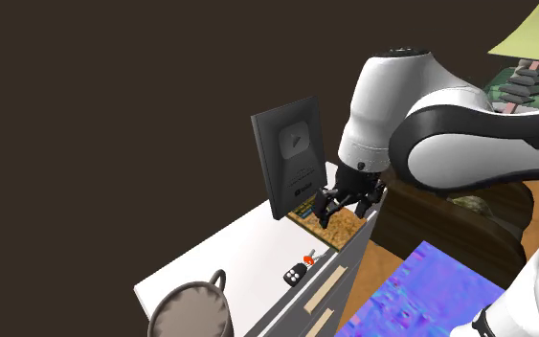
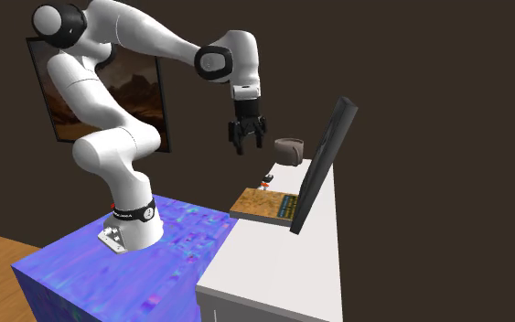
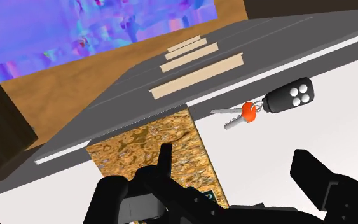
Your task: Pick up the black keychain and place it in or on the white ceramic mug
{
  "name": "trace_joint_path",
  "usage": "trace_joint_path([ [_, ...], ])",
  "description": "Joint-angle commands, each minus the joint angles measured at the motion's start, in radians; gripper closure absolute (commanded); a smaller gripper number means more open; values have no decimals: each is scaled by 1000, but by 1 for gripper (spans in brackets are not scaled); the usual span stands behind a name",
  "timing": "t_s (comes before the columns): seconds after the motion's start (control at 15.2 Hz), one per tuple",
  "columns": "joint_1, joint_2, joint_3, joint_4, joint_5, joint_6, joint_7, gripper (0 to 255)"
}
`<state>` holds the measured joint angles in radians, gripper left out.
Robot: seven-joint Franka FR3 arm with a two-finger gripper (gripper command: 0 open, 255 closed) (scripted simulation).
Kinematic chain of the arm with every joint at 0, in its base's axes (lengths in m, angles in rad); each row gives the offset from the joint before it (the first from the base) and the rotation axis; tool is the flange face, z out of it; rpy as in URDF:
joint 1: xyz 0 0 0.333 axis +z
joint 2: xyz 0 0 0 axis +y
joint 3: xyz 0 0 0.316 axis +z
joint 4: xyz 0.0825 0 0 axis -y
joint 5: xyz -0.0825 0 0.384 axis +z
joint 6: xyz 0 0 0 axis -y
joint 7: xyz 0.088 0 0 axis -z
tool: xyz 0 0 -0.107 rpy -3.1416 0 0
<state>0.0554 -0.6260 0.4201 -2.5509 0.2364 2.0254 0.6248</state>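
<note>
The black keychain fob (image 3: 290, 97), with white buttons, an orange tag and a silver key, lies on the white desk top (image 3: 336, 127) near its front edge. It also shows as the fob (image 1: 296, 276) and a small speck (image 2: 266, 181). The mug (image 1: 195, 311) looks grey-brown and stands upright at the desk's end, past the keychain; the same mug (image 2: 289, 149) sits behind it. My gripper (image 1: 337, 205) (image 2: 245, 144) (image 3: 238, 162) hangs open and empty above the speckled brown board, well short of the keychain.
A speckled brown board (image 1: 331, 228) (image 3: 152, 146) lies flat on the desk under the gripper. A dark upright screen (image 1: 289, 155) (image 2: 324, 165) stands right behind it. Drawer fronts with pale handles (image 3: 196, 75) run below the desk's front edge. The blue-purple stand (image 2: 145, 261) is beside the desk.
</note>
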Motion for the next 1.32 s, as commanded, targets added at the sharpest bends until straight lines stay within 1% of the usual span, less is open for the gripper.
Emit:
trace_joint_path([
  [0.0,-2,53,51,9,15,42,66,0],
  [0.26,-21,187,155,44,16,132,201,0],
  [0.4,-39,264,210,70,1,176,275,0],
  [0.53,-59,347,264,101,-31,220,357,0],
  [0.79,-69,392,284,87,-53,273,384,0],
  [1.06,-82,446,304,62,-86,345,411,0],
  [1.25,-81,446,304,62,-87,345,411,0],
])
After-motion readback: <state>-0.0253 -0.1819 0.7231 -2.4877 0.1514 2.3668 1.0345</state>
